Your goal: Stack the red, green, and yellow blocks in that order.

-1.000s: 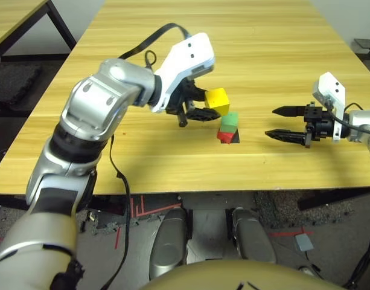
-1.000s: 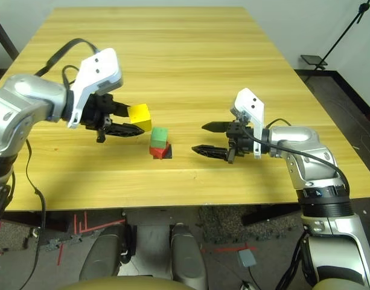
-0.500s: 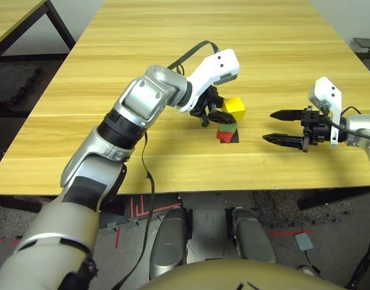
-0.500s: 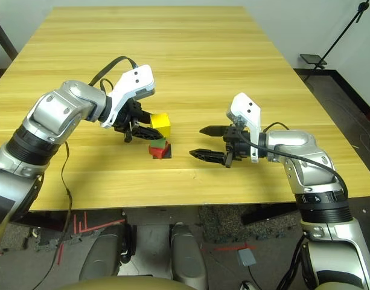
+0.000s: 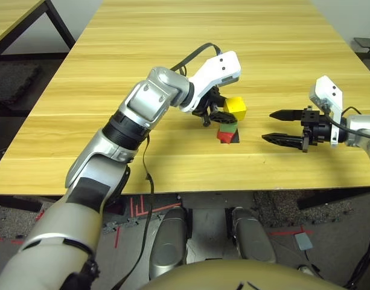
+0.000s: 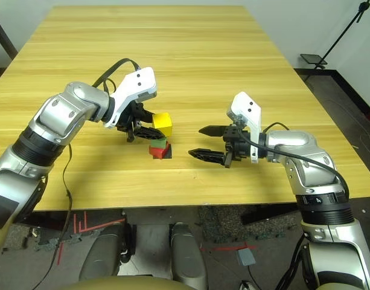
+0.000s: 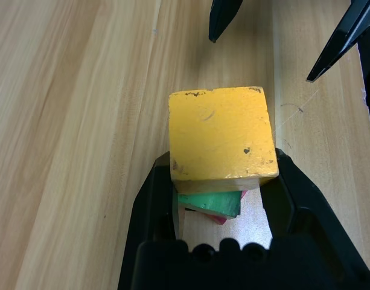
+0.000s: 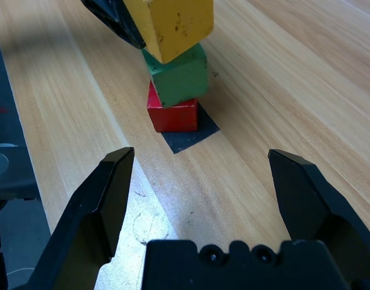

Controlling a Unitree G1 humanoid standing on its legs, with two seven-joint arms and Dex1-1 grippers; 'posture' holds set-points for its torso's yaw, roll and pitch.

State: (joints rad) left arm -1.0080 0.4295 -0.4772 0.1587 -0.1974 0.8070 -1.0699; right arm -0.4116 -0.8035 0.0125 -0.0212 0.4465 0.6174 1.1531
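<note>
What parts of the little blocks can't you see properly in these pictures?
- Small matte red cube: in the left wrist view, mostly hidden beneath the matte green cube and the matte yellow cube.
- Whether the yellow cube already rests on the green one: in the right wrist view, it sits tilted in the left claw, and no view shows the contact.
- Flat black square patch: the red cube covers most of it.

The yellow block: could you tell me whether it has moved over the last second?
Yes. Held in the left gripper, the yellow block has travelled right across the table, from beside the green block to directly above it and the red block.
</note>
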